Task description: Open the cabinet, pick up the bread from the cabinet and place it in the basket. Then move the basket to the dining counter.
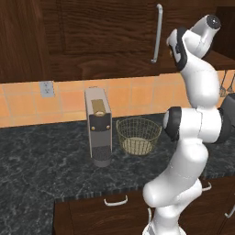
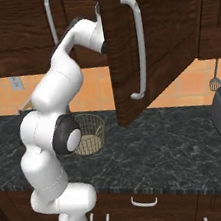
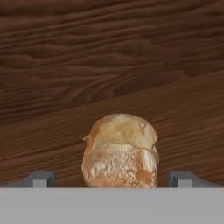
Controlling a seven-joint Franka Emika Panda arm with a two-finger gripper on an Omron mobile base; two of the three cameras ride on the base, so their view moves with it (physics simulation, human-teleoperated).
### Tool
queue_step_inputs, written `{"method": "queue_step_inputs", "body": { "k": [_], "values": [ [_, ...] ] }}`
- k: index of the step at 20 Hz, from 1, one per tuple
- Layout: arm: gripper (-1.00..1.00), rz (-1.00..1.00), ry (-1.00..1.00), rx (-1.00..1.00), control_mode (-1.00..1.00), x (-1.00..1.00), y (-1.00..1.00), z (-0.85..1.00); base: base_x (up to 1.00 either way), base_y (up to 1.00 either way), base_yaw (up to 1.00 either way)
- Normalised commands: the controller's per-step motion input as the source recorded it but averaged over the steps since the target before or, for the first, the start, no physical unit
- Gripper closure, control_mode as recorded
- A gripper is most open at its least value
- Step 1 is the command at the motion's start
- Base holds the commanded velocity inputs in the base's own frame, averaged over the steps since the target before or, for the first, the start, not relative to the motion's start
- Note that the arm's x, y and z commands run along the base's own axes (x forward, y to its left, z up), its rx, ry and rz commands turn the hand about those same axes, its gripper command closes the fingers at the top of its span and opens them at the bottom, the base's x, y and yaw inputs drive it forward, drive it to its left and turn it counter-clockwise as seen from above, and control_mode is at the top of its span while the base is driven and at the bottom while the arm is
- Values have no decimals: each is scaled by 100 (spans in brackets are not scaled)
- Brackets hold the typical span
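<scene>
Hand view: bread [image 3: 119,151] lies on the wooden cabinet shelf [image 3: 183,127], centred between the two fingertips [image 3: 41,179] of the tool [image 3: 112,179]. Fingers spread wide, one either side of the roll, not touching it; nothing held.

Right base view: cabinet [image 2: 147,41] door swung open, arm reaching in behind it.

Basket [image 1: 138,136] sits on the black granite counter [image 1: 41,156], just beside the coffee machine [image 1: 98,126].

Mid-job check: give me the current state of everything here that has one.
cabinet: right door swung open, left door shut
bread: resting on the cabinet shelf, between the open fingers
gripper: open, not yet closed on the bread
basket: upright on the black counter, empty
</scene>
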Motion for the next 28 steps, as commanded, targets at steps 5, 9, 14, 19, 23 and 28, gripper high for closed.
{"method": "queue_step_inputs", "body": {
  "k": [5, 9, 14, 19, 23, 28],
  "values": [
    [-100, 1, 8, 0, -100, 53, -3, -14, 0, 0, 0],
    [-100, 3, 2, 0, -100, 41, -11, -21, 0, 0, 0],
    [100, 4, 0, 0, -100, 17, -5, -42, 0, 0, 0],
    [100, 1, -12, 0, -100, -27, 4, -15, 0, 0, 0],
    [100, 0, -30, 0, -100, -86, 41, -22, 0, 0, 0],
    [100, 1, -32, 0, -100, -95, 50, -2, 0, 0, 0]
  ]
}}
